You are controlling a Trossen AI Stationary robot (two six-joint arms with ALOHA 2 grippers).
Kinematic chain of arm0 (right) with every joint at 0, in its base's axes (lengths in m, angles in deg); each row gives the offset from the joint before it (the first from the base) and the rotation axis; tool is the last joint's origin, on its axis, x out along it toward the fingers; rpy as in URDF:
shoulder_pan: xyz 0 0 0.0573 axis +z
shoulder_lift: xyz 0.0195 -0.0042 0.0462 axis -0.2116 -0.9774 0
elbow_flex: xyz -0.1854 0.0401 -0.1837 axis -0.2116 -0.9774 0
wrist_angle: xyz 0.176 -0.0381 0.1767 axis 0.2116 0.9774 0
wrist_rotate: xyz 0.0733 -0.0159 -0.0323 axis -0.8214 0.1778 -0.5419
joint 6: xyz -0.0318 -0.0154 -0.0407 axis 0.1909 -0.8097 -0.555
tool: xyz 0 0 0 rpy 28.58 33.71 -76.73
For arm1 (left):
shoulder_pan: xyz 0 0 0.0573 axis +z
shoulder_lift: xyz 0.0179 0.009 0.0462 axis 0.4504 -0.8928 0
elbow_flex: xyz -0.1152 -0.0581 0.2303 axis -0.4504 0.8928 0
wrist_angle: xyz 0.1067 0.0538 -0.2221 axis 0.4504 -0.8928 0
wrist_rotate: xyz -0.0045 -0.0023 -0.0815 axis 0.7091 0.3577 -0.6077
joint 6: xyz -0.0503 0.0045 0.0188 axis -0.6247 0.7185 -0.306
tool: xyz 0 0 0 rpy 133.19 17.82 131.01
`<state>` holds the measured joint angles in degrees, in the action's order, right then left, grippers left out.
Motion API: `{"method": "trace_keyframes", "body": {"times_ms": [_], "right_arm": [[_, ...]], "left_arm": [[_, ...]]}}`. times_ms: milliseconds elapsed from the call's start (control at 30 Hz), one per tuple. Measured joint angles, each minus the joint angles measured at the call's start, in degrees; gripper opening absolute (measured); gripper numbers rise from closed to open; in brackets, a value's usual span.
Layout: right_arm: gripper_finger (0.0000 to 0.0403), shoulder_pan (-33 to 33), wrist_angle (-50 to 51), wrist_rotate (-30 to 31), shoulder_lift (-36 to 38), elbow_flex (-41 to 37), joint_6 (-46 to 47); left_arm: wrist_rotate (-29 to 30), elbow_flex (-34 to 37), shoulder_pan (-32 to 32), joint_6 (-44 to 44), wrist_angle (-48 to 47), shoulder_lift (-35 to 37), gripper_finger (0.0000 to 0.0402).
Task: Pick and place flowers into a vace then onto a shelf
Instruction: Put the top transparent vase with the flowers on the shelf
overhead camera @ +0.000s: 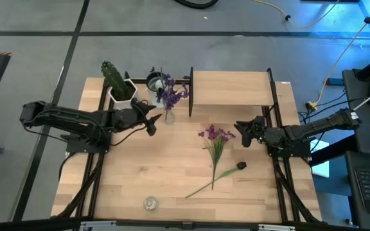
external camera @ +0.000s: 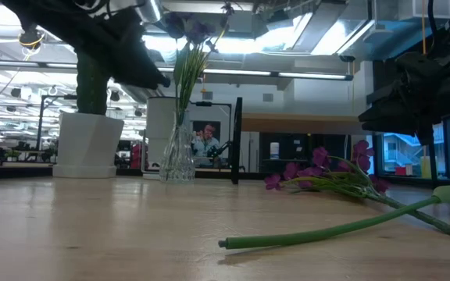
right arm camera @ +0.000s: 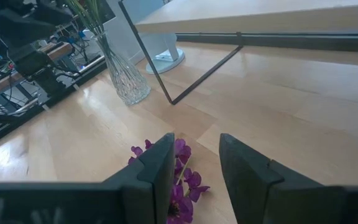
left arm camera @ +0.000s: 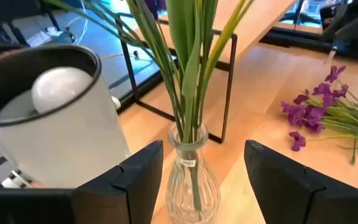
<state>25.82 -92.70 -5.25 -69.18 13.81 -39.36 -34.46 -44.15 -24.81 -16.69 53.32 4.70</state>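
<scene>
step: left gripper (overhead camera: 151, 122) is moving in to grasp the clear glass vase, the darker violet bunch's stems already sitting in it; no tipping.
left fingers: spreading, just short of the vase, holding nothing.
right gripper (overhead camera: 243, 133): hovering part-open, empty, at 3 o'clock of the pinker purple bunch (overhead camera: 215, 135) lying on the table.
shelf: light wooden board on black posts (overhead camera: 230, 88), bare, at 12 o'clock.

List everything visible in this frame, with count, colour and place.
Vase: one, clear glass, left of shelf, holding violet flowers.
Pink flowers: one bunch, lying mid-table.
Loose stem: one, green, lying on the table nearer the front.
Cactus: one, green, white pot, back left.
Shelf: one, light wood, black posts, back centre.
Small glass: one, clear, front edge.
Left gripper: open, beside vase.
Right gripper: open, over pink flowers.
</scene>
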Motion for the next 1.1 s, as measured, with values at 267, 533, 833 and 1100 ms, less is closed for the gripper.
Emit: {"method": "trace_keyframes", "body": {"times_ms": [267,533,833,1100], "right_arm": [[0.013,0.0,0.0,0.0,0.0,0.0,0.0],[0.013,0.0,0.0,0.0,0.0,0.0,0.0],[0.013,0.0,0.0,0.0,0.0,0.0,0.0],[0.013,0.0,0.3,0.1,0.0,0.0,0.0]], "left_arm": [[0.0,0.0,0.0,-5.9,0.1,-5.5,0.0232],[5.2,0.0,0.2,-7.3,2.5,-12.1,0.0235],[2.5,0.0,3.7,-10.0,8.2,-16.9,0.0235],[-0.6,0.0,5.2,-5.9,14.8,-19.4,0.0235]]}}
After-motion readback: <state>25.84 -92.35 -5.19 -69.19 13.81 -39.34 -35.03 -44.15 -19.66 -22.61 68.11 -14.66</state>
